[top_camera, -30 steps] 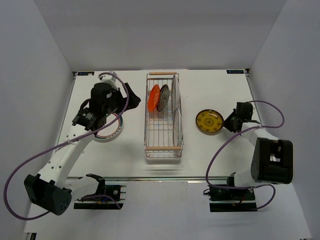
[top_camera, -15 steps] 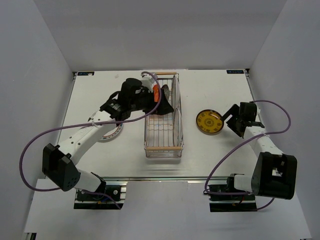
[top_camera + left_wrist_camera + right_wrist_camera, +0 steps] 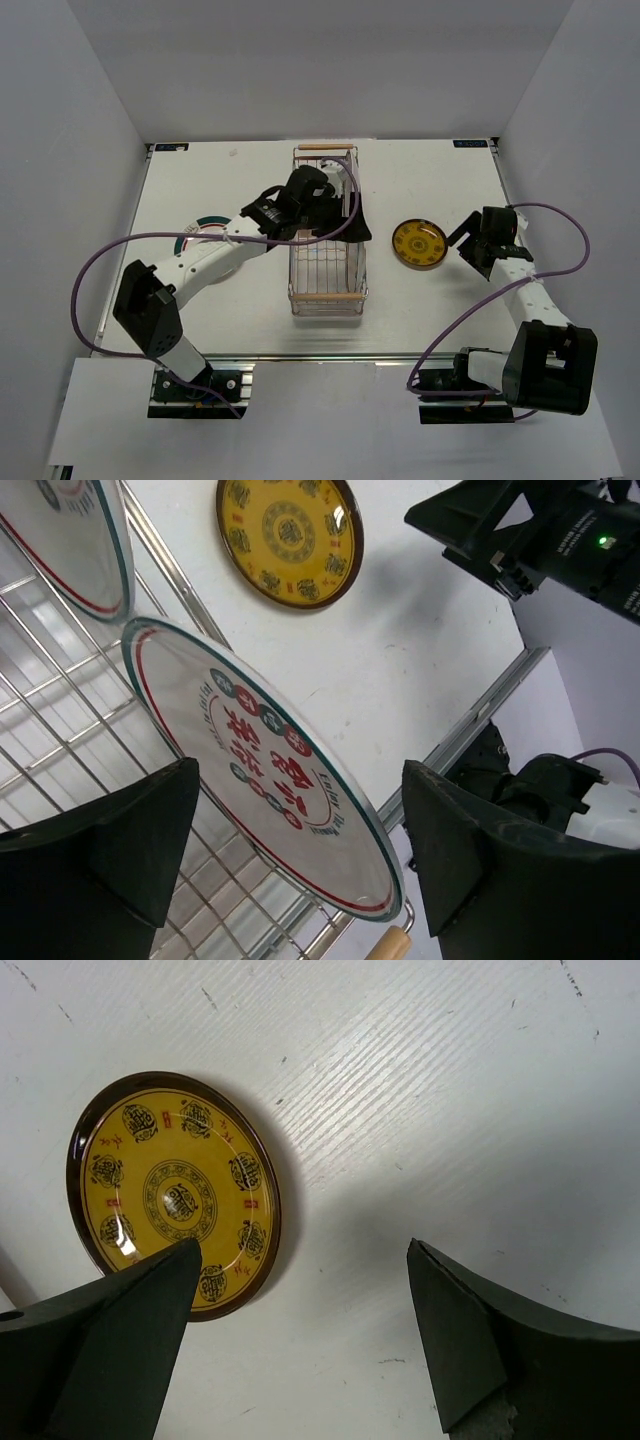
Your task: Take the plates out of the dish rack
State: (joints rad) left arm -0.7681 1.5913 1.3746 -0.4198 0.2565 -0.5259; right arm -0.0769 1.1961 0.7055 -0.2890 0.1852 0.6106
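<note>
In the rack (image 3: 327, 292), a white plate (image 3: 250, 742) with unreadable red characters is straddled by the wide-open left gripper (image 3: 298, 780); right of the rack, the right gripper (image 3: 303, 1250) is spread empty

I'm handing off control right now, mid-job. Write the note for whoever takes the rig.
Left gripper: open, over a dotted plate standing in the dish rack, not gripping it.
Right gripper: open, empty, beside the yellow plate.
Done: yellow plate lies flat on the table right of the rack; a teal-rimmed plate lies on the left.
To do: the dotted plate and a second plate next to it. The arm hides the rest of the rack from above.
</note>
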